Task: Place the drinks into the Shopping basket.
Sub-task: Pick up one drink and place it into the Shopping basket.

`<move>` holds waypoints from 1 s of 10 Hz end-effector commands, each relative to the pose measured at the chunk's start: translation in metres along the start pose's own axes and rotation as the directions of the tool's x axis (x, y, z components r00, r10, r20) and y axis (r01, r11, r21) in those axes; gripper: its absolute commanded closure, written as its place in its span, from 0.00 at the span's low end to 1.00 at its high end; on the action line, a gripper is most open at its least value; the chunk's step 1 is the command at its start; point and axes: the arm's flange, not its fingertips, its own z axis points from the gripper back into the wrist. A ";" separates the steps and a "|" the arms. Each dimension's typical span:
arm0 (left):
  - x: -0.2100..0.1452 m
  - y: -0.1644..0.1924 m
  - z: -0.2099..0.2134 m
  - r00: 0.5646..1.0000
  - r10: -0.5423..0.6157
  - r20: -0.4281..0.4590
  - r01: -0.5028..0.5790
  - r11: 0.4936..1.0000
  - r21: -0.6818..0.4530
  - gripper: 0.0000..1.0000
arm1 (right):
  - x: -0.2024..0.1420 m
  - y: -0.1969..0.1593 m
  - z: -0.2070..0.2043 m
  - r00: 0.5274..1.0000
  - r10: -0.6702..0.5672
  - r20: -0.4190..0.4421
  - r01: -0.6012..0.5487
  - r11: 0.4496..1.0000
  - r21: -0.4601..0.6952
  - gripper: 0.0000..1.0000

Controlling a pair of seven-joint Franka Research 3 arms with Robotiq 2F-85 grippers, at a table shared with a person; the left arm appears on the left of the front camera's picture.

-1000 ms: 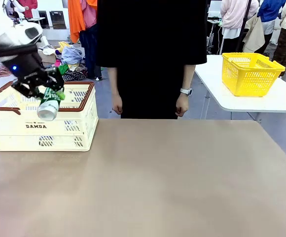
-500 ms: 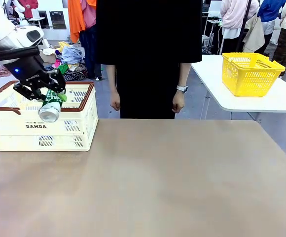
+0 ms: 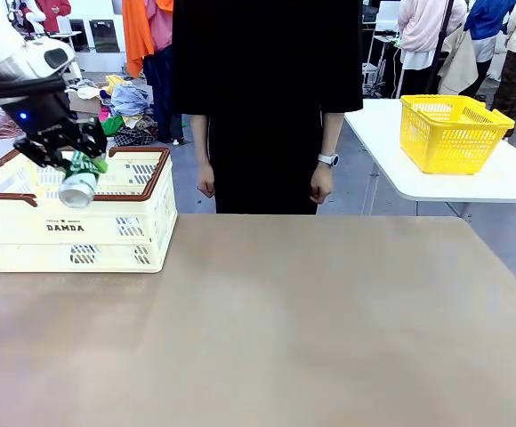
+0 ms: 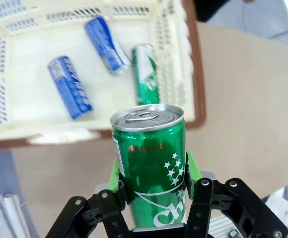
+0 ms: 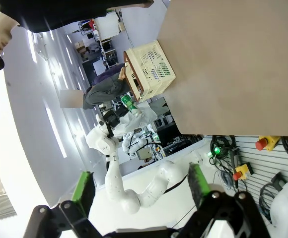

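3 cans in Shopping basket (image 4: pixel 196 94), 2 blue (image 4: pixel 69 88), 1 green (image 4: pixel 146 73), left gripper (image 4: pixel 153 186) clamping 4th can (image 4: pixel 151 168), right gripper (image 5: pixel 140 188) spread.

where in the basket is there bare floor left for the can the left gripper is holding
The Shopping basket has bare floor between the two blue cans, and along its near wall. It is crowded at the right wall, where a green can lies. The left gripper grips another green can.

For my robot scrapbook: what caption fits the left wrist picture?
Left gripper holds a green can above the Shopping basket.
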 end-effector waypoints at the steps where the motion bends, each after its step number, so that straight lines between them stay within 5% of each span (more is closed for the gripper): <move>1: 0.056 0.016 0.005 0.999 0.042 0.030 -0.044 0.997 0.061 1.00 | -0.001 0.001 -0.003 1.000 0.013 0.005 -0.013 1.000 0.013 0.00; 5: 0.120 0.064 -0.028 0.987 0.154 0.047 -0.158 0.982 0.100 1.00 | -0.001 0.001 -0.003 1.000 0.013 0.005 -0.013 1.000 0.013 0.00; 10: 0.120 0.100 -0.101 0.937 0.348 0.028 -0.349 0.928 0.134 1.00 | -0.001 0.001 -0.003 1.000 0.013 0.005 -0.013 1.000 0.013 0.00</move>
